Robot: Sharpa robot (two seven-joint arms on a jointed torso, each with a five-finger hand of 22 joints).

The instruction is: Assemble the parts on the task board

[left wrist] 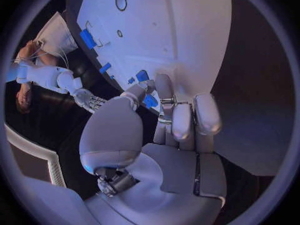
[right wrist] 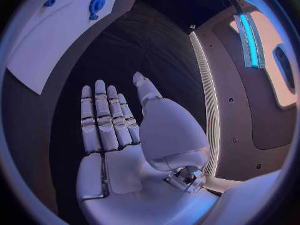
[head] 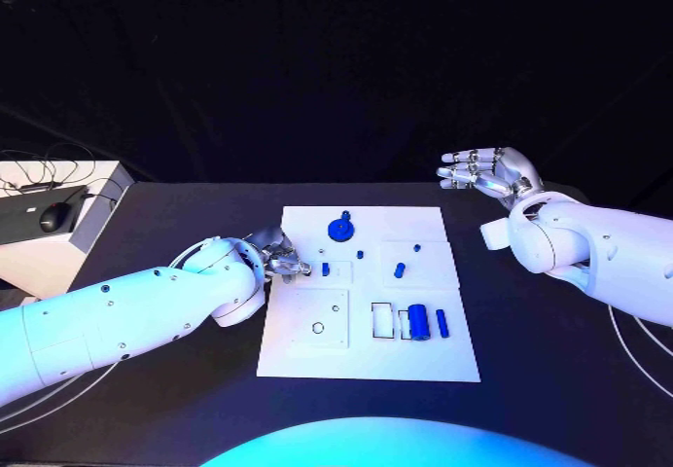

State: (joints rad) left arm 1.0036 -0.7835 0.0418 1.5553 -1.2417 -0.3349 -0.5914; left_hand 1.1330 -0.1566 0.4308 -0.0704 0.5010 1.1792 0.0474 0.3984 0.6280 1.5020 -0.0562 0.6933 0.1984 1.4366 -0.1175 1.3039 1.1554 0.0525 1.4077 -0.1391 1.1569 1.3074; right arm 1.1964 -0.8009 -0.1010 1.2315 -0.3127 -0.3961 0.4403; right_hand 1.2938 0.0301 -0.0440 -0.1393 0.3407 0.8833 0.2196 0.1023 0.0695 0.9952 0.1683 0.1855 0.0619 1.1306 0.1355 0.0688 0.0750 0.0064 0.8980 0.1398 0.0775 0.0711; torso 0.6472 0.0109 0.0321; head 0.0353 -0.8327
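Right now the left hand [head: 276, 255] sits at the left edge of the white rectangular task board [head: 368, 362], fingers curled down near a small blue peg [head: 326, 269] that stands on the board. In the left wrist view a small blue piece [left wrist: 149, 101] is just beyond the thumb tip, not pinched between the fingertips.

The right hand [head: 484, 171] is up above the table beyond the board's far right corner, well apart from every part. Fingers spread and straight, palm bare, holding nothing; the right wrist view confirms.

On the board:
- round blue gear-shaped part [head: 341, 230] near the far edge, centre
- small blue stub [head: 361, 255] just behind the middle
- short blue peg [head: 400, 270] right of centre
- fat blue cylinder [head: 416, 320] lying in the near right area, a thin blue rod [head: 442, 323] just beside it on the right
- empty rectangular slot [head: 381, 319] just left of the cylinder
- small round hole [head: 318, 328] in the near left square
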